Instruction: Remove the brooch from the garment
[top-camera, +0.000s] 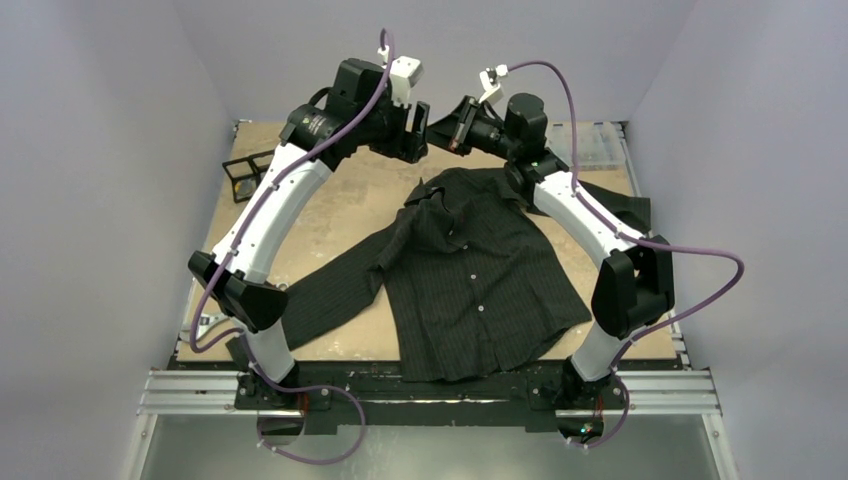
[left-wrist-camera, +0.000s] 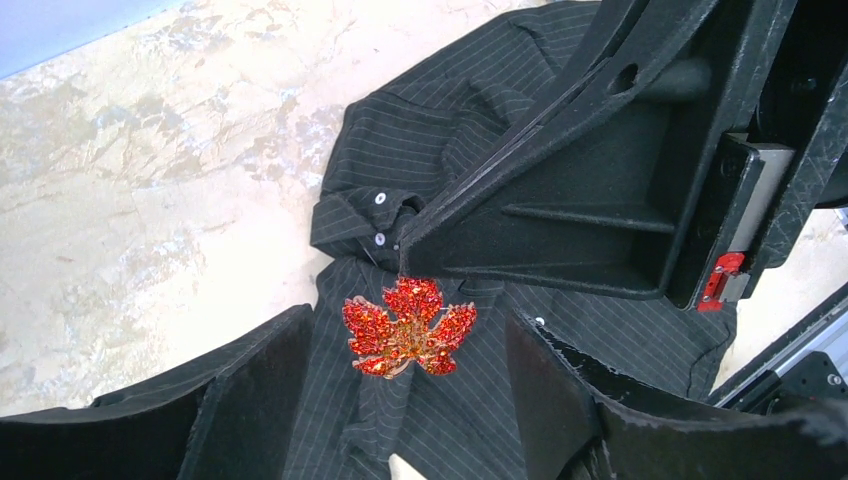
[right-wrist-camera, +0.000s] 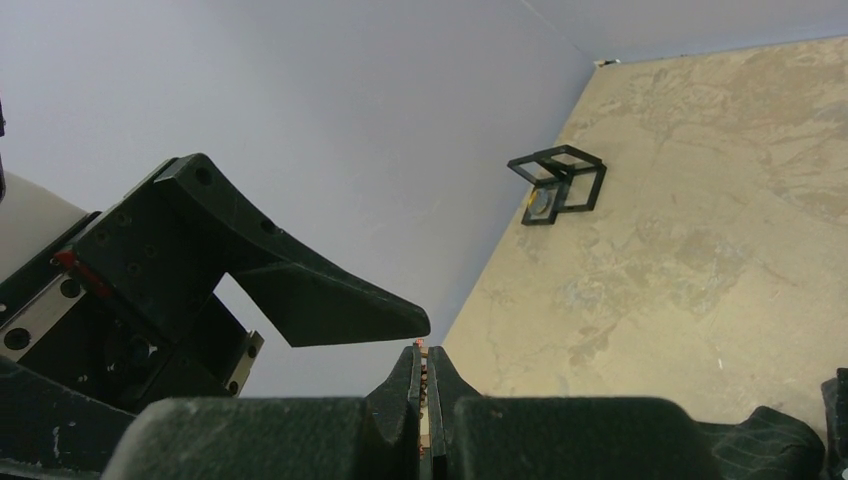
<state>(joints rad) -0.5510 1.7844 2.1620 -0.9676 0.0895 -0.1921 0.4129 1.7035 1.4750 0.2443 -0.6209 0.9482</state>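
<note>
The brooch, a red jewelled maple leaf, hangs in the air from the tip of my right gripper, which is shut on its top. In the right wrist view only a thin reddish sliver of the brooch shows between the closed right gripper. My left gripper stands open, one finger on each side of the leaf and apart from it. Both grippers meet high over the table's far side, left gripper facing right gripper. The garment, a black pinstriped shirt, lies spread flat below.
A small black wire-frame cube sits at the far left of the table; it also shows in the right wrist view. A clear plastic piece lies at the far right. Purple walls close in on three sides.
</note>
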